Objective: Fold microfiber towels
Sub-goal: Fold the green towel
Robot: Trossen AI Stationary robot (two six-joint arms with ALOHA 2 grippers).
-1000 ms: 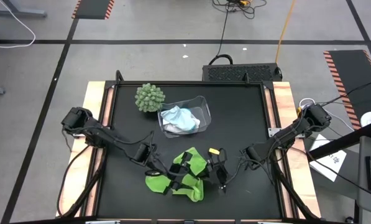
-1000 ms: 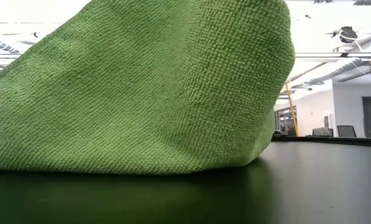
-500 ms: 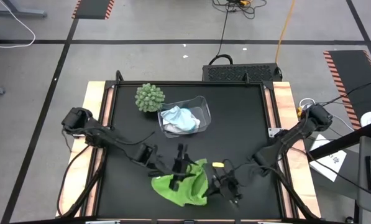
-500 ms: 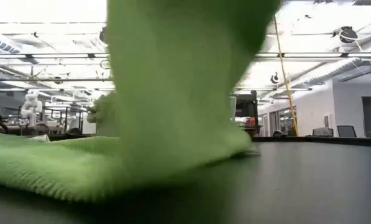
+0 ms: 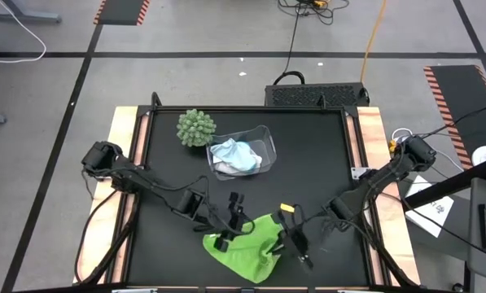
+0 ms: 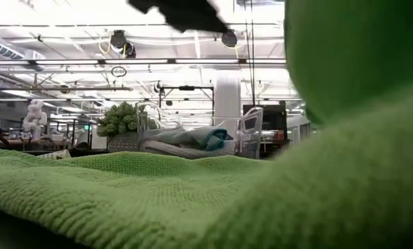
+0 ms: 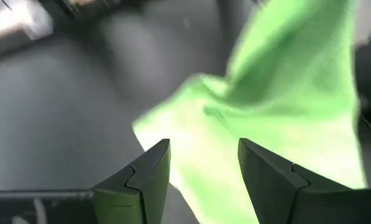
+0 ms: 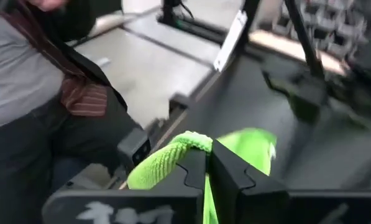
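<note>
arms: we count two, both reaching in over the near half of the table (image 5: 308, 163)
left gripper (image 5: 226, 236): over the left edge of the green towel (image 5: 247, 252); from its wrist camera we see the fingers (image 7: 151, 171) spread apart with nothing between them, the towel just beyond the tips
green towel: one, rumpled on the table's near middle; its right side is lifted
right gripper (image 5: 295, 244): at the towel's right edge, pinched closed on a fold of the green towel, which bulges out beside the closed fingers (image 8: 194, 171) in the wrist view
ball plant (image 5: 196, 127): one, far left of the table, just beside the bin
clear bin (image 5: 263, 134): one, far middle of the table
blue towel (image 5: 241, 156): one, bunched inside the bin
white towel (image 5: 224, 168): one, we see only a pale patch under the blue one, mostly hidden
person (image 8: 30, 93): one, standing beyond the table edge in the right wrist view, cut off by the frame
hard to make out: low view is mostly blocked by green cloth; left wrist view is motion-blurred
</note>
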